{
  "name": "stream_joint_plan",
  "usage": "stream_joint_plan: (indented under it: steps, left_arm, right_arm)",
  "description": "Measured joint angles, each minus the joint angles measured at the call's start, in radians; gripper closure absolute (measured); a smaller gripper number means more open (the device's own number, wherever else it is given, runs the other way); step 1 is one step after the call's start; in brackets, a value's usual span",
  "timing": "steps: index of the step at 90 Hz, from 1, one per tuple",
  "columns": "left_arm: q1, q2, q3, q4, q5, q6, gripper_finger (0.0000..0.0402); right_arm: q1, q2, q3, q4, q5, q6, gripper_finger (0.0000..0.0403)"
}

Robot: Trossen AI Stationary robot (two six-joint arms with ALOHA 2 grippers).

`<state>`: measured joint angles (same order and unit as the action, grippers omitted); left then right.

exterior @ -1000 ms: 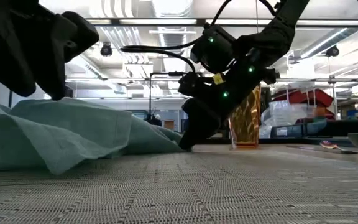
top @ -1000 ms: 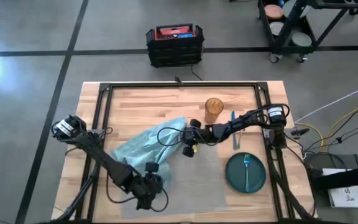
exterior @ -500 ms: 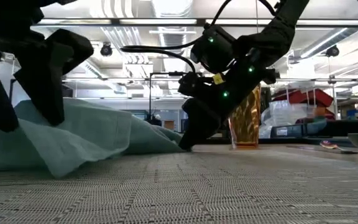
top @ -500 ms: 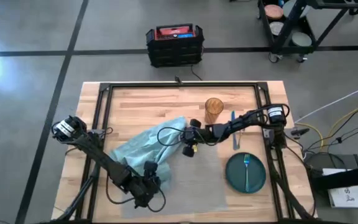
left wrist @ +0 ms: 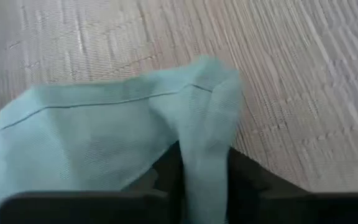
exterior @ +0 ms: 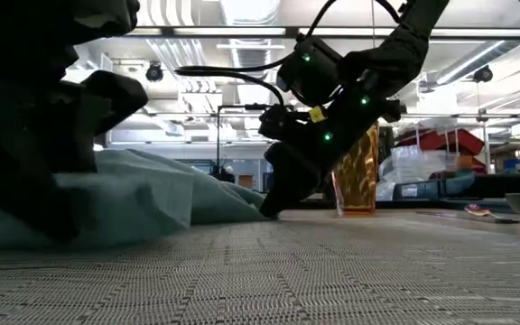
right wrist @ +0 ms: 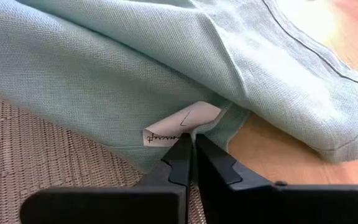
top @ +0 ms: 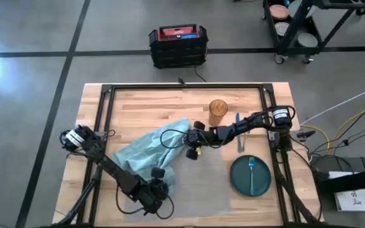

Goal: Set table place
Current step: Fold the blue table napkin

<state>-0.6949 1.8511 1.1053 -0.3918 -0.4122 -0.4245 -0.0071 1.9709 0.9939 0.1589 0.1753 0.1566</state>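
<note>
From my console, my left gripper [top: 156, 182] sits low at the near-left part of the table [top: 144, 101], its fingers [left wrist: 166, 174] pinched on a fold of the teal napkin [top: 147, 149] (the wrist view shows cloth bunched between them) right where the grey placemat [top: 201, 183] begins. The napkin lies crumpled from the bare wood onto the mat's left part. At its far corner I see my right gripper [top: 192, 149], tips pressed together on the napkin's edge beside a small white tag [right wrist: 180, 126]. Behind it stands an amber glass [top: 218, 111]. A blue-handled utensil [top: 238, 134] lies right of that, and a dark green plate [top: 250, 175] with a fork [top: 251, 174] rests at the near-right.
</note>
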Motion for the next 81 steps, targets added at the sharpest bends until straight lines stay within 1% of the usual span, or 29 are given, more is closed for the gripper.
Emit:
stream_joint_plan:
  steps: [4,8,21,35,50,71,81]
  left_arm:
    - [-0.001,-0.004,0.006,-0.003,0.0,-0.023,0.0394]
    - [-0.002,-0.011,0.016,-0.018,0.0,-0.051,0.0394]
    - [-0.021,-0.063,0.073,-0.159,-0.003,-0.164,0.04]
    - [-0.072,-0.147,0.143,-0.308,-0.071,-0.274,0.0401]
    - [-0.146,-0.225,0.189,-0.452,-0.126,-0.393,0.0401]
    - [-0.227,-0.293,0.19,-0.632,-0.173,-0.523,0.0401]
    - [-0.256,-0.299,0.189,-0.713,-0.173,-0.593,0.0401]
  right_arm:
    - [0.0,0.0,0.0,0.0,0.0,0.0,0.0401]
    - [0.0,0.0,0.0,0.0,0.0,0.0,0.04]
    - [0.003,-0.005,0.0,-0.006,0.0,-0.014,0.04]
    - [0.022,-0.067,-0.004,-0.097,-0.011,-0.05,0.0401]
    - [0.035,-0.224,-0.002,-0.215,-0.008,-0.02,0.0401]
    - [0.039,-0.479,-0.001,-0.467,-0.008,0.032,0.0401]
    - [0.047,-0.579,-0.001,-0.582,-0.057,0.088,0.0401]
